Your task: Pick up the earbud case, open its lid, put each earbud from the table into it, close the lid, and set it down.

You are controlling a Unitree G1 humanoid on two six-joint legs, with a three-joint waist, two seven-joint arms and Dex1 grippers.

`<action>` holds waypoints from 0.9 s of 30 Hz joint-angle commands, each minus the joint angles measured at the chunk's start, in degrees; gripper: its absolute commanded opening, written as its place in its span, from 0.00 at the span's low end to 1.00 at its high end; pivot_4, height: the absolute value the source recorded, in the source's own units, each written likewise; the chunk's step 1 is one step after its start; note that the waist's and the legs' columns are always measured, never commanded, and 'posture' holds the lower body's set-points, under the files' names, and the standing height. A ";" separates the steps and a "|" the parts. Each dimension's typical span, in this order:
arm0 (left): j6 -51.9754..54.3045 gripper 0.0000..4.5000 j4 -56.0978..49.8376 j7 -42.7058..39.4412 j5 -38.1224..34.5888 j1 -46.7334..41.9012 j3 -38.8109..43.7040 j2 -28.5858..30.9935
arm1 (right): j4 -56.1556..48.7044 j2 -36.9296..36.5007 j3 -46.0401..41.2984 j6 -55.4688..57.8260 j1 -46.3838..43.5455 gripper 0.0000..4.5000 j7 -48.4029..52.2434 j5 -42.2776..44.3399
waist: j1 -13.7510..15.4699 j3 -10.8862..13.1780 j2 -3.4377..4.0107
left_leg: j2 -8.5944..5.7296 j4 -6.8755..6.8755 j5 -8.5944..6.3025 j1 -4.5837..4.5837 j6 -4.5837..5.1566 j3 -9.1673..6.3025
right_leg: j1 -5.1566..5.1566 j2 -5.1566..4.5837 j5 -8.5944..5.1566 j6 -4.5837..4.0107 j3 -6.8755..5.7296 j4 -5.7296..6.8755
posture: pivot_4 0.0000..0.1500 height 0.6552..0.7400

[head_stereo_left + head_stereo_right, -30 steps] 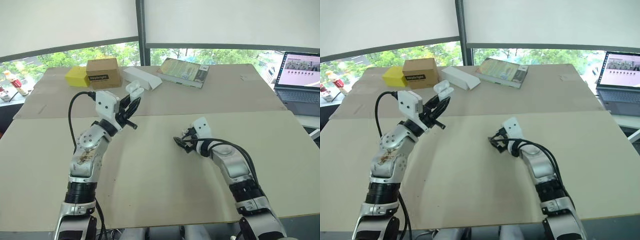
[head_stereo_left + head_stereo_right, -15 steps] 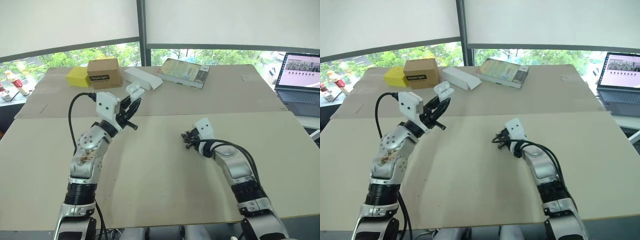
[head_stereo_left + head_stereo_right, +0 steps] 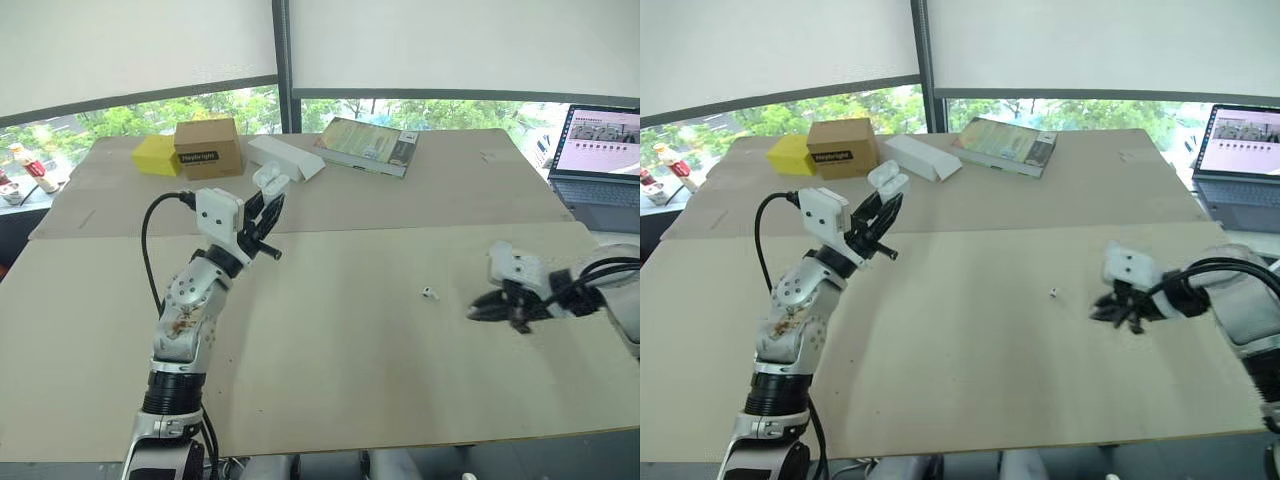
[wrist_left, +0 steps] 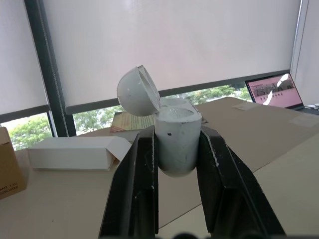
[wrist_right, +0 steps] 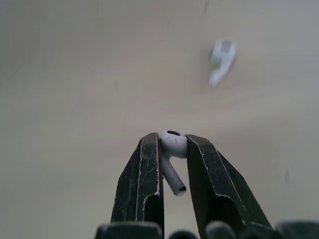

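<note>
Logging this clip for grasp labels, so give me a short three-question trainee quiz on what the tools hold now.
1. True or false: the small white plastic earbud case in the left tool has its lid shut.
2. The right tool grips: A) a white earbud, B) a coin, C) nothing.
3. How many loose white earbuds lie on the beige cardboard table?
Key: 1 false; 2 A; 3 one.
</note>
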 commanded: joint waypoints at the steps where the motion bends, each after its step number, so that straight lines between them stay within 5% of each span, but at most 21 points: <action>1: -1.54 0.12 -3.88 1.71 0.84 1.55 -0.34 -0.84 | 10.72 -0.90 1.23 -9.62 -3.29 0.07 0.05 -6.19 | -0.08 0.00 -0.01 | 0.01 0.00 0.01 0.01 -0.01 0.04 | -0.01 0.00 0.00 0.00 0.04 0.00 | 1.00 1.00; 12: -0.92 0.12 -4.62 2.33 0.97 2.43 -0.32 -0.83 | 23.16 2.07 2.02 -15.48 -2.85 0.07 -0.70 -11.36 | 0.67 0.01 -0.01 | 0.11 -0.02 -0.09 0.50 0.11 0.14 | 0.63 0.01 0.03 0.08 0.08 -0.26 | 1.00 1.00; 14: -0.73 0.12 -4.73 2.23 0.82 2.68 -0.41 -0.80 | 22.61 1.87 1.80 -14.16 -2.13 0.31 -0.24 -11.31 | 0.89 0.00 -0.01 | 0.22 -0.03 -0.21 0.72 0.28 0.14 | 0.98 0.04 0.04 0.13 -0.01 -0.50 | 1.00 1.00; 19: -0.35 0.12 -5.02 2.25 0.63 2.85 -0.88 -1.09 | 22.53 0.89 1.39 -13.63 -1.59 0.68 0.31 -13.04 | 1.05 0.00 -0.01 | 0.21 -0.03 -0.18 0.70 0.23 0.14 | 1.08 0.04 0.12 0.25 -0.02 -0.79 | 1.00 1.00; 27: -0.28 0.12 -5.24 2.57 0.64 2.93 -1.16 -1.61 | 22.68 2.16 1.01 -5.60 -3.59 0.68 1.62 -13.65 | 1.11 0.00 -0.01 | 0.16 -0.01 -0.13 0.67 0.14 0.14 | 1.13 -0.01 0.17 0.32 -0.01 -0.85 | 1.00 1.00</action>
